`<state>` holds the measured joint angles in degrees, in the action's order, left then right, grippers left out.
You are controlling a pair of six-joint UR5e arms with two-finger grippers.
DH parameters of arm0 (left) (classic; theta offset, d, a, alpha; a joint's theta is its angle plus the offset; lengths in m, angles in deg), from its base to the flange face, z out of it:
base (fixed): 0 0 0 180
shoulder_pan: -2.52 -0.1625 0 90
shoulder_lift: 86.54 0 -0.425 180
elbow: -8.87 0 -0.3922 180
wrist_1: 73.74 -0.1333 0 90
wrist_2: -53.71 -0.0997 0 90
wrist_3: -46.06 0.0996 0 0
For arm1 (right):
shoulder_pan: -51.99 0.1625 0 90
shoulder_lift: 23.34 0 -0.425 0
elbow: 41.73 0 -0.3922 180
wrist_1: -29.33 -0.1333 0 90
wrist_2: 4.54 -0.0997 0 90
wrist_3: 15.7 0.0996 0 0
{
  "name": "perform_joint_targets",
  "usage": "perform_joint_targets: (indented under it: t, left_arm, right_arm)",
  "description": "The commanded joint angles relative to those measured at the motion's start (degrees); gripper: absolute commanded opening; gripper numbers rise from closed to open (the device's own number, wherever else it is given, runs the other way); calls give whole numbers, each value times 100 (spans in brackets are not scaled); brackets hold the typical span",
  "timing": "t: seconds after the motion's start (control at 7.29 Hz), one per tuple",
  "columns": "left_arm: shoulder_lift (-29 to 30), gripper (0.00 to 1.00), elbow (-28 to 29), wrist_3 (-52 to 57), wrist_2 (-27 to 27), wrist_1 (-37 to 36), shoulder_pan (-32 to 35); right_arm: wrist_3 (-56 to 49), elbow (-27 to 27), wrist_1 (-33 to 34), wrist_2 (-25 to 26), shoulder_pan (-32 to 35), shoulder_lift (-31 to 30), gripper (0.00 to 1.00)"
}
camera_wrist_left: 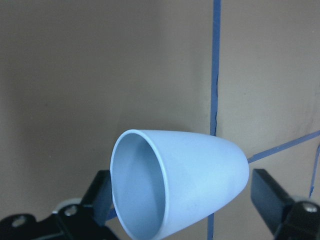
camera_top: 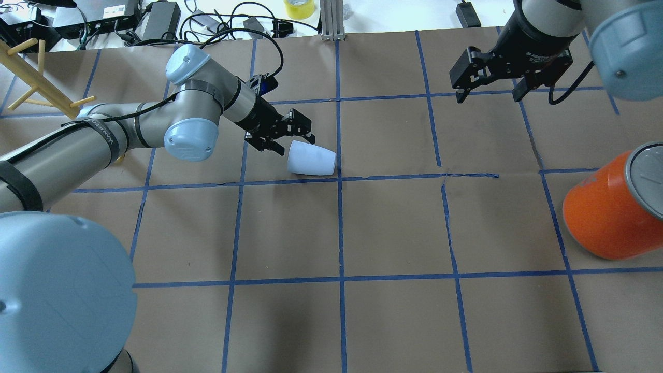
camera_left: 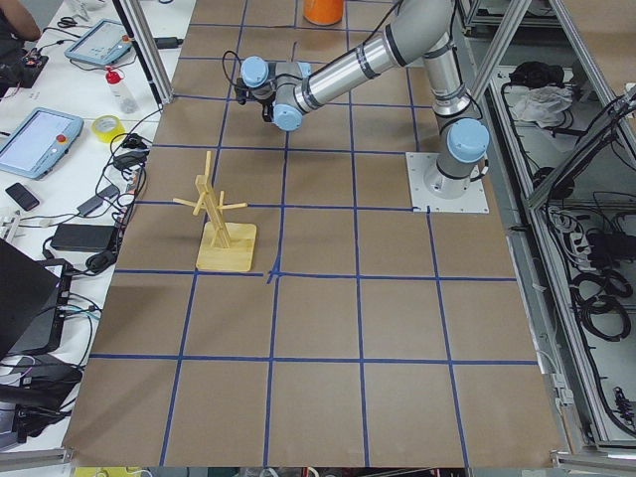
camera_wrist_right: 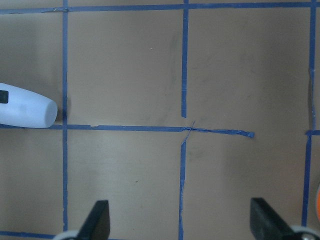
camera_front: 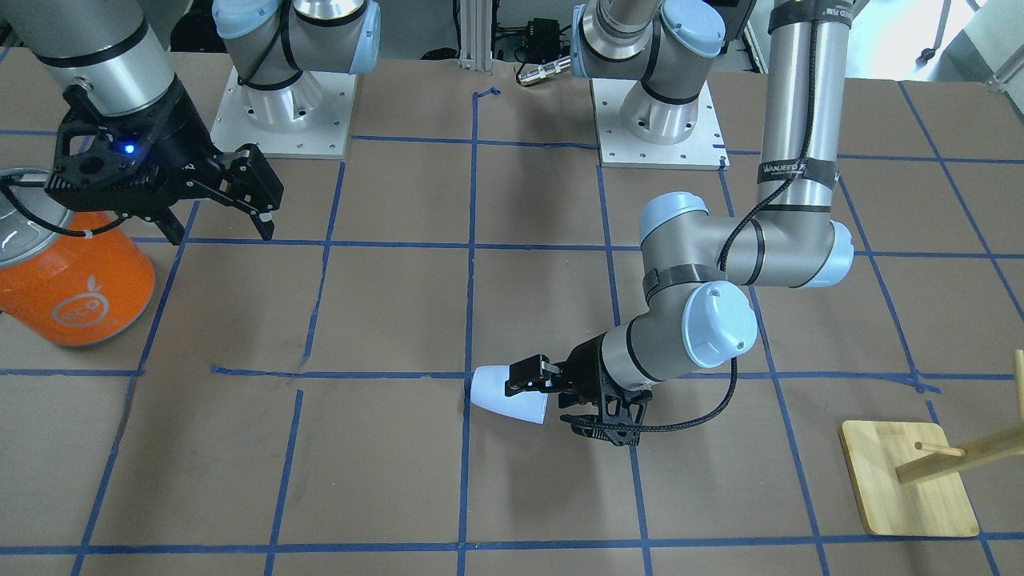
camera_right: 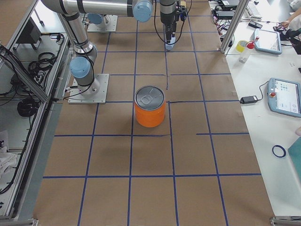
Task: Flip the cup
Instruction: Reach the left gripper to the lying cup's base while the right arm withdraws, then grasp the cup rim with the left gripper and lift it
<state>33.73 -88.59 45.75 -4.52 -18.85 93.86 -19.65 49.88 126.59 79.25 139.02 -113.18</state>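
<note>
The pale lavender-blue cup (camera_top: 312, 159) lies on its side on the brown table, rim toward my left gripper and base pointing away. It also shows in the front view (camera_front: 502, 394). My left gripper (camera_top: 293, 138) is open and low at the table, with its jaws above the cup. In the left wrist view the cup (camera_wrist_left: 180, 187) sits between the two fingers (camera_wrist_left: 269, 194), and its open mouth faces the camera. My right gripper (camera_top: 488, 95) is open and empty, hovering far from the cup, which shows small in its wrist view (camera_wrist_right: 26, 112).
A large orange can (camera_top: 606, 217) with a silver lid stands on the robot's right side, near the right gripper (camera_front: 218, 228). A wooden peg stand (camera_front: 908, 480) sits at the far left side of the table. Blue tape lines grid the brown paper.
</note>
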Motion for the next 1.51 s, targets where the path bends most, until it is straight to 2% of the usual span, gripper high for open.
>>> perform_joint_targets:
  t: [0.0, 0.14, 0.27, 0.69, 1.1, 1.24, 1.37]
  left_arm:
    - [58, 53, -10, -127, 128, 83, 15]
    - [75, 42, -10, -154, 137, 92, 15]
    - [58, 0, 43, -319, 145, 75, 15]
    - [-21, 0, 131, -1266, 154, 5, 7]
    - [-39, 0, 718, -2486, -152, 109, 15]
    - [-126, 0, 798, -2518, -432, 110, 24]
    - [-248, 0, 912, -2484, -1052, 110, 68]
  right_arm:
    - [-1, -12, -181, -91, -2, 1, 100]
    - [-1, -12, -181, -82, -19, 2, 100]
    - [-18, -21, -163, -30, -37, -7, 100]
    - [-79, -56, -119, 41, -37, 2, 100]
    - [-88, -56, -40, 24, -37, -25, 100]
    - [-97, -65, -40, 32, -37, -25, 100]
    - [-97, -65, -40, 32, -63, -25, 100]
